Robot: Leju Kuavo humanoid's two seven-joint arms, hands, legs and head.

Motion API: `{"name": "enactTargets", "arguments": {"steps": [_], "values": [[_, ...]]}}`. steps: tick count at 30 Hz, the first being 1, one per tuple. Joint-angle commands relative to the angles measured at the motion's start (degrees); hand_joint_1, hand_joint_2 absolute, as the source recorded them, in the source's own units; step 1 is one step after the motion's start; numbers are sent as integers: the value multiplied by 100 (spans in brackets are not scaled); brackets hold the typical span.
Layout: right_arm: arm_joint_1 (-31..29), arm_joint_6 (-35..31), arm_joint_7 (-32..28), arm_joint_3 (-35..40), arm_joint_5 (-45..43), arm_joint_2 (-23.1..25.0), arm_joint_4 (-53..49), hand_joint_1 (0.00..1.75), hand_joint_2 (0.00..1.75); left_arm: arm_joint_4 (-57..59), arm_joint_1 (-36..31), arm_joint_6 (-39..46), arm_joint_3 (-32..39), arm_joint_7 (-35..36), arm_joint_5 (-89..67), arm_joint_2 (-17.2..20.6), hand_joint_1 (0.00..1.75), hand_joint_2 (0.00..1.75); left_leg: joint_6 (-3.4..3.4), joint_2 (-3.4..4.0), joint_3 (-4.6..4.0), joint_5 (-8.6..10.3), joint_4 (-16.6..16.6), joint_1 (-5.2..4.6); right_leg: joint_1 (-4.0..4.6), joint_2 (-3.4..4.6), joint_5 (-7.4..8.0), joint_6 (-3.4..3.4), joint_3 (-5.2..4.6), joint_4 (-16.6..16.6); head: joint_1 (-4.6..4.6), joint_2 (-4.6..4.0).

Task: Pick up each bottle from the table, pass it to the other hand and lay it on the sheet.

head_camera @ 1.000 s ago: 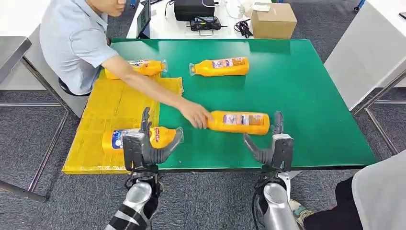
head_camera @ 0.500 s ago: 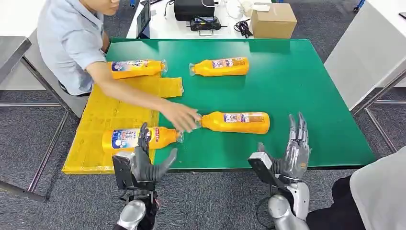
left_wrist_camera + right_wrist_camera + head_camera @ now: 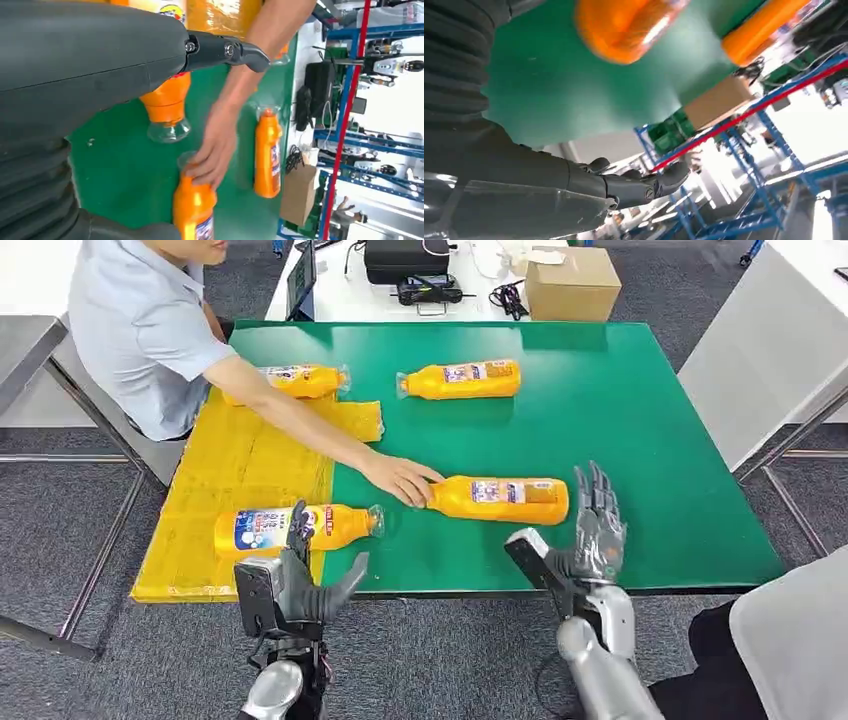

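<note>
An orange bottle [image 3: 500, 499] lies on its side on the green table [image 3: 620, 410], and a person's hand [image 3: 402, 478] touches its cap end. My right hand [image 3: 596, 525] stands open just right of its base, fingers straight up, holding nothing. A second orange bottle [image 3: 290, 528] lies on the yellow sheet [image 3: 235, 470] with its cap end over the green. My left hand [image 3: 300, 575] is open near the table's front edge, just in front of that bottle. Two more orange bottles [image 3: 462, 379] [image 3: 298, 380] lie at the back. The left wrist view has the nearest bottle [image 3: 194, 210] under the person's hand [image 3: 212, 150].
A person in a light blue shirt [image 3: 140, 330] sits at the table's left, arm reaching across the sheet. A cardboard box [image 3: 570, 282] and black gear [image 3: 405, 260] stand on the white table behind. Someone's grey clothing [image 3: 795, 640] is at the lower right.
My right hand has moved left and forward toward the bottle's base. The person's hand shifted right onto the bottle's cap end, nudging the bottle slightly right. My left hand has barely moved.
</note>
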Motion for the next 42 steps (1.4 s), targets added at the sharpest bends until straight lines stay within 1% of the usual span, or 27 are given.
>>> {"name": "enactTargets", "arguments": {"steps": [1, 2, 3, 5, 6, 7, 9, 11, 13, 14, 15, 17, 18, 19, 20, 23, 24, 26, 27, 31, 35, 38, 39, 41, 42], "values": [[-1104, 90, -128, 402, -272, 83, 2020, 0, 175, 371, -422, 149, -322, 27, 99, 105, 0, 175, -6, 19, 22, -7, -5, 3, 4, 17, -1, -9, 17, -7, -4, 0], [-1132, 27, -162, 408, -300, 93, 2125, 0, 175, 404, -446, 156, -339, 34, 119, 96, 0, 175, -4, 9, 15, -4, -5, 1, 2, 8, -1, -6, 12, -5, -2, 0], [-1132, 27, -162, 408, -300, 93, 2125, 0, 175, 404, -446, 156, -339, 34, 119, 96, 0, 175, -8, 12, 30, -9, -5, 4, 5, 10, -5, -12, 27, -8, 0, 0], [-1132, 27, -162, 408, -300, 93, 2125, 0, 175, 404, -446, 156, -339, 34, 119, 96, 0, 175, -4, 5, 15, -3, -6, 1, 1, 5, -2, -6, 13, -5, 0, 0], [-1132, 27, -162, 408, -300, 93, 2125, 0, 175, 404, -446, 156, -339, 34, 119, 96, 0, 175, -7, 12, 29, -10, -5, 2, 3, 11, -6, -11, 25, -6, -2, 0], [-1121, 24, -162, 407, -297, 81, 2135, 0, 175, 405, -448, 156, -340, 34, 120, 96, 0, 175, -6, 8, 21, -7, -5, 2, 2, 8, -4, -9, 19, -4, 0, 0], [-1199, 55, -108, 451, -240, 86, 2358, 0, 175, 458, -488, 158, -390, 47, 129, 104, 0, 175, -8, 7, 26, -9, -5, 4, 4, 6, -5, -11, 25, -7, 0, 0], [-1285, 79, -88, 450, -243, 96, 2596, 0, 175, 529, -543, 160, -437, 60, 138, 88, 0, 175, -4, 4, 11, -3, -4, 2, 2, 4, -1, -6, 11, -5, 0, 0], [-1340, 129, -76, 448, -255, 112, 2762, 0, 175, 577, -583, 165, -466, 70, 130, 78, 0, 175, -10, 9, 32, -9, -7, 2, 4, 8, -6, -14, 30, -7, -2, 0], [-1362, 127, -59, 460, -235, 117, 2837, 0, 175, 592, -594, 179, -476, 83, 122, 77, 0, 175, -4, 3, 10, -2, -4, 1, 2, 2, -1, -7, 9, -4, 0, 0], [-1373, 177, -50, 466, -235, 108, 2899, 0, 175, 601, -600, 183, -485, 99, 114, 86, 0, 175, -8, 5, 24, -7, -4, 2, 3, 3, -5, -12, 22, -4, -2, 0], [-1351, 218, -39, 457, -256, 87, 2965, 0, 175, 618, -611, 171, -514, 176, 105, 98, 0, 175, -5, 2, 15, -3, -6, 1, 2, 1, -2, -7, 15, -7, -2, 0], [-1325, 241, -56, 438, -299, 85, 2965, 0, 175, 624, -608, 177, -520, 191, 95, 105, 0, 175, -12, 7, 44, -12, -11, 4, 6, 5, -9, -18, 43, -12, -2, 0], [-1325, 241, -56, 438, -299, 85, 2965, 0, 175, 624, -608, 177, -520, 191, 95, 105, 0, 175, -6, 2, 20, -5, -8, 0, 1, 2, -4, -8, 18, -7, -2, 0], [-1308, 231, -64, 438, -304, 82, 2961, 0, 175, 626, -607, 178, -523, 193, 93, 103, 0, 175, -9, 3, 33, -11, -8, 2, 4, 2, -9, -13, 32, -8, -2, 0], [-1308, 231, -64, 438, -304, 82, 2961, 0, 175, 626, -607, 178, -523, 193, 93, 103, 0, 175, -5, 4, 16, -6, -5, 0, 1, 3, -4, -8, 14, -5, -2, 0], [-1308, 231, -64, 438, -304, 82, 2961, 0, 175, 626, -607, 178, -523, 193, 93, 103, 0, 175, -7, 7, 27, -10, -6, 1, 2, 6, -7, -11, 25, -6, -2, 0], [-1318, 305, -56, 437, -322, 89, 2973, 0, 175, 628, -610, 185, -527, 207, 83, 105, 0, 175, -4, 2, 11, -4, -5, 0, 1, 2, -3, -6, 10, -4, 0, 0], [-1315, 329, -47, 435, -328, 89, 2980, 0, 175, 637, -610, 185, -525, 224, 87, 104, 0, 175, -7, 6, 21, -8, -4, 1, 2, 5, -6, -10, 21, -5, 0, 0], [-1332, 384, 71, 468, -252, 47, 3089, 0, 175, 703, -659, 124, -547, 295, 112, 82, 0, 175, -7, 1, 22, -6, -6, 2, 3, 0, -5, -11, 22, -7, 0, 0], [-1521, 169, 388, 645, 225, -67, 3327, 0, 175, 689, -682, 87, -567, 320, 110, 70, 0, 175, -7, 1, 23, -6, -4, 2, 3, 0, -5, -11, 22, -5, 0, 0], [-1537, 187, 388, 642, 223, -80, 3332, 0, 175, 688, -684, 90, -567, 322, 110, 66, 0, 175, -3, -2, 10, -3, -3, 0, 1, -2, -3, -6, 9, -3, 0, 0], [-1537, 187, 388, 642, 223, -80, 3332, 0, 175, 688, -684, 90, -567, 322, 110, 66, 0, 175, -7, 1, 24, -8, -4, 1, 2, -1, -7, -11, 23, -6, 0, 0], [-1537, 187, 388, 642, 223, -80, 3332, 0, 175, 688, -684, 90, -567, 322, 110, 66, 0, 175, -4, -2, 13, -4, -4, 0, 0, -3, -4, -7, 13, -4, 0, 0], [-1537, 187, 388, 642, 223, -80, 3332, 0, 175, 688, -684, 90, -567, 322, 110, 66, 0, 175, -7, 0, 27, -10, -4, 1, 2, -1, -10, -11, 26, -4, -2, 0]]}}
